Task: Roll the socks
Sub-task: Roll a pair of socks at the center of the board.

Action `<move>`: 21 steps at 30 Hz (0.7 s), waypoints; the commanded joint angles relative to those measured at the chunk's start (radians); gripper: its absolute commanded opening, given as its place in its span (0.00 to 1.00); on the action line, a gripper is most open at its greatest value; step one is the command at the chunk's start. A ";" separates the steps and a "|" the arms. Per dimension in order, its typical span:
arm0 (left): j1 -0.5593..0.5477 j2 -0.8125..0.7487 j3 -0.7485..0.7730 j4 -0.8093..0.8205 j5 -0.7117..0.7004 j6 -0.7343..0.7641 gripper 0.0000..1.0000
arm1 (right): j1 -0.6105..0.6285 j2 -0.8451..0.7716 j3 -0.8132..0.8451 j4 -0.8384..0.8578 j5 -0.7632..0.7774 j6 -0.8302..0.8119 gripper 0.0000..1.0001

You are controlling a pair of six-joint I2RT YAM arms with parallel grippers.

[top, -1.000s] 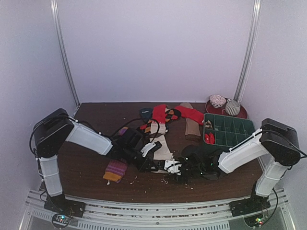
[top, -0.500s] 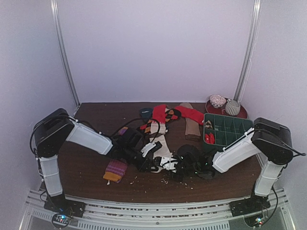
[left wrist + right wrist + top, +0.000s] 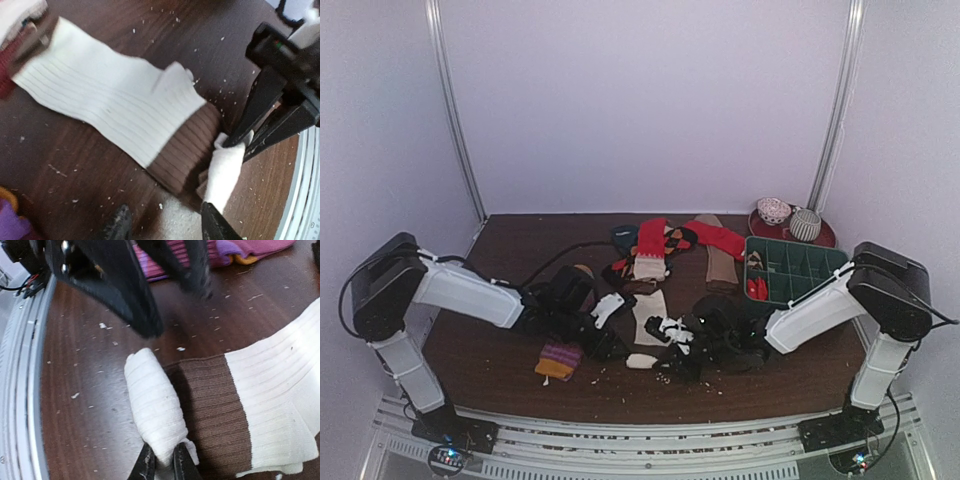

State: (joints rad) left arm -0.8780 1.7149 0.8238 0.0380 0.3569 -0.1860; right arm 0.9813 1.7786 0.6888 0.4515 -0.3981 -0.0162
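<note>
Socks (image 3: 650,255) lie heaped at the far middle of the brown table (image 3: 510,250). Nearer the arms, a cream-and-brown sock (image 3: 110,100) lies flat, its near end rolled into a small cream bundle against the brown band. The right gripper (image 3: 162,462) has its fingers pinched together on one end of that bundle. The left gripper (image 3: 165,227) hangs just beside the bundle, fingers apart with nothing between them. A purple striped sock (image 3: 558,358) lies at the near left, and a green tray (image 3: 798,243) stands at the right.
</note>
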 commanded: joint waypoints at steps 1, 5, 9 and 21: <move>-0.002 -0.191 -0.120 0.171 -0.079 0.083 0.51 | 0.008 0.057 -0.039 -0.335 -0.273 0.187 0.06; -0.047 -0.285 -0.235 0.340 -0.054 0.163 0.53 | -0.038 0.091 -0.001 -0.433 -0.359 0.270 0.06; -0.071 -0.279 -0.323 0.517 0.027 0.162 0.53 | -0.073 0.129 0.047 -0.502 -0.363 0.287 0.05; -0.151 -0.008 -0.307 0.776 0.025 0.163 0.54 | -0.143 0.242 0.118 -0.651 -0.419 0.222 0.05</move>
State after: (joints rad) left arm -1.0275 1.6352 0.4858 0.6750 0.3630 -0.0456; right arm 0.8459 1.9205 0.8806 0.1097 -0.9131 0.2268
